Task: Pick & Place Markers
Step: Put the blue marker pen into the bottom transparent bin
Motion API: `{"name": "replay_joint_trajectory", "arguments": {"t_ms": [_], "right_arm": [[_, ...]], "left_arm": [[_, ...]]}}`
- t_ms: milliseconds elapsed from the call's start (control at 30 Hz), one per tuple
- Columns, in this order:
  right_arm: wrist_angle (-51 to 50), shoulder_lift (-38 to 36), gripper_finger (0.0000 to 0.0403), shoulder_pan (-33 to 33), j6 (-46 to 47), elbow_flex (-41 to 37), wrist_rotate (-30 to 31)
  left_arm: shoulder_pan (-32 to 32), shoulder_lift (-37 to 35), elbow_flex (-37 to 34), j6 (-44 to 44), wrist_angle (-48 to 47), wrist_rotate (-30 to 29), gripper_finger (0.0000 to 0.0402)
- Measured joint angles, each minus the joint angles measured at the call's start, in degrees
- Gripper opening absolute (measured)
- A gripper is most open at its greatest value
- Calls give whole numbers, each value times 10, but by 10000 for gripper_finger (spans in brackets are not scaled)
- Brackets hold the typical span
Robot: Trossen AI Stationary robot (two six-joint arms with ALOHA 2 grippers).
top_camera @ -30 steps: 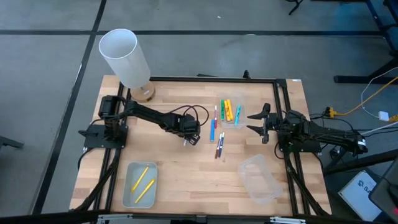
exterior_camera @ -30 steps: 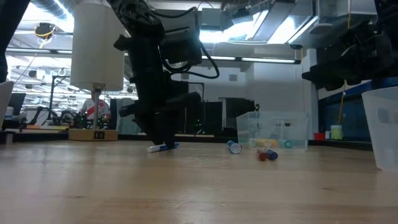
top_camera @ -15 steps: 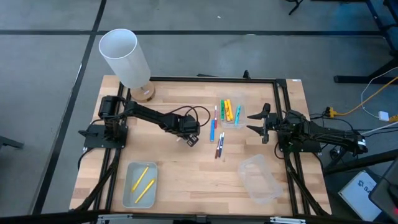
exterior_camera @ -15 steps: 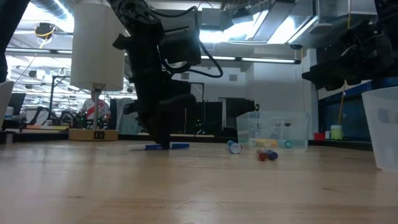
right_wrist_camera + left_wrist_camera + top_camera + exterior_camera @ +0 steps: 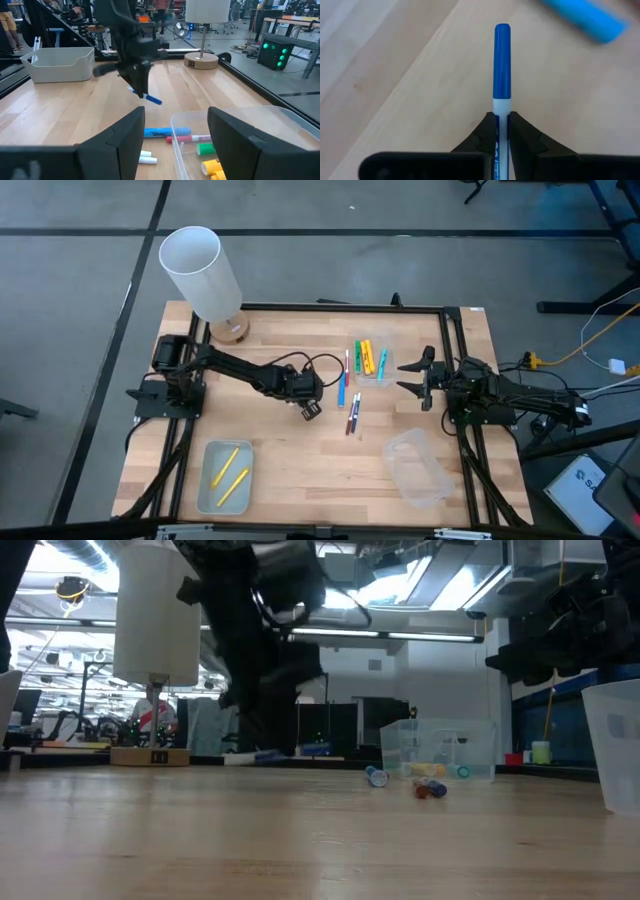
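The left gripper point(image 5: 502, 131) is clamped on a thin blue marker with a white barrel point(image 5: 502, 75), the two dark fingers point(image 5: 482, 134) pressing its barrel from either side while the blue cap sticks out ahead of them. In the high view this gripper point(image 5: 311, 408) sits over the middle of the light wooden table point(image 5: 300, 470), just left of the loose markers, and the low view shows the marker lifted clear of the tabletop, though how high is hard to judge from that angle. Beside it on the wood lie another blue marker point(image 5: 341, 388) and a small group of red and purple markers point(image 5: 353, 413). Just beyond them a small clear plastic tray point(image 5: 389, 369) holds yellow, green and light blue markers point(image 5: 367, 357). A grey tray point(image 5: 212, 480) near the front left of the table holds two yellow markers point(image 5: 230, 471), and a second clear tray point(image 5: 418, 468) sits at the front right. The right gripper point(image 5: 420, 377) waits at the right side of the table with its fingers spread apart, near the tray of mixed markers. A tall white cylinder on a round wooden base point(image 5: 205, 275) stands at the far left corner.
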Motion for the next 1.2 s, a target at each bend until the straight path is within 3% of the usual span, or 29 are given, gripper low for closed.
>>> {"name": "replay_joint_trajectory", "arguments": {"t_ms": [267, 500, 767, 1033, 1200], "right_arm": [[0, 0, 216, 0, 0, 0, 0], [8, 0, 216, 0, 7, 0, 0], [125, 0, 216, 0, 210, 0, -4], [164, 3, 216, 0, 247, 1, 58], [210, 21, 216, 1, 239, 1, 45]], "left_arm": [[-29, -52, 1, 61, 89, -13, 25], [-53, -85, 1, 157, 221, -13, 25], [-61, -93, 1, 266, 368, -10, 25], [-62, -93, 1, 323, 457, -13, 25], [-60, -93, 1, 351, 511, -14, 25]]}}
